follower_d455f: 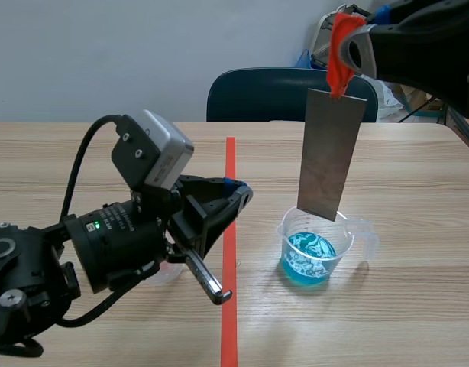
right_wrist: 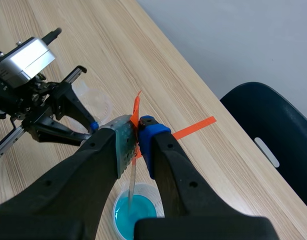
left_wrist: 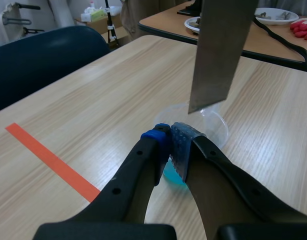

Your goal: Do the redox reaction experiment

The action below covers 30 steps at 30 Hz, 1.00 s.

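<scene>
Finding one: the right gripper (follower_d455f: 347, 47) is raised at 1 o'clock of the scene view, fingers clamped on an orange-red tab (follower_d455f: 340, 57). From that tab a grey metal plate (follower_d455f: 331, 153) hangs, near upright with a slight tilt.

Finding two: the plate's lower edge sits at the mouth of a clear cup (follower_d455f: 343, 251), which stands on the wooden table (follower_d455f: 418, 313) at 4 o'clock of the scene's centre. The cup holds blue liquid (follower_d455f: 307, 258). We judge the plate to be clear of the liquid. Whether its edge is below the rim we cannot tell.

Finding three: the left gripper (follower_d455f: 238, 191) lies low at 9 o'clock of the cup, near it but apart. Its pads are pressed together with nothing between them. The left wrist view shows the cup just ahead of its tips.

Finding four: a second clear cup (right_wrist: 93, 97) stands beside the left arm. An orange-red tape line (follower_d455f: 230, 321) runs beneath the left gripper's fingers. A dark blue chair (follower_d455f: 257, 95) stands at 12 o'clock, beyond the table.
</scene>
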Available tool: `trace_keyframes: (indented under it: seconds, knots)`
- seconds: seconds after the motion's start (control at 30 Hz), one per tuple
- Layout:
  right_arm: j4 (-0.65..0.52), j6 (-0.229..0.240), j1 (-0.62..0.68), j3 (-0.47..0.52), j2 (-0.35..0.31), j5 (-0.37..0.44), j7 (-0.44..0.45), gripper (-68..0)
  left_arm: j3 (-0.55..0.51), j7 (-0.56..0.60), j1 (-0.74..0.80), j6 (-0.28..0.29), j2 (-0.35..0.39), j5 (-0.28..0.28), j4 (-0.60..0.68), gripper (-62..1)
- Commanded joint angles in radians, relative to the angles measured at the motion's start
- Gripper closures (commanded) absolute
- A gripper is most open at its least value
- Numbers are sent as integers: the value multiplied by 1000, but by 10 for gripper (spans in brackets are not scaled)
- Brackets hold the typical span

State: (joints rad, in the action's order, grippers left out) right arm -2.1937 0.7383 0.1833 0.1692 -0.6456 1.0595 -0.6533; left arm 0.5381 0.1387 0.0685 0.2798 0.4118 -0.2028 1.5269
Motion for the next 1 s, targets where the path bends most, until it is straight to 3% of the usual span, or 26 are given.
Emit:
trace_keyframes:
  seconds: [0.0, 0.13, 0.87, 0.97]
  knots:
    - [-5, 7, -12, 11, -13, 7, 16, -6, -2, 17, -13, -9, -8, -7, 8, -16]
    - [-5, 7, -12, 11, -13, 7, 16, -6, -2, 9, -25, -35, -21, -6, 7, -16]
    - [-5, 7, -12, 11, -13, 7, 15, -6, 0, -9, -66, -52, -35, -3, -136, -16]
    - [-5, 7, -12, 11, -13, 7, 15, -6, 0, -9, -66, -50, -35, -25, -138, -16]
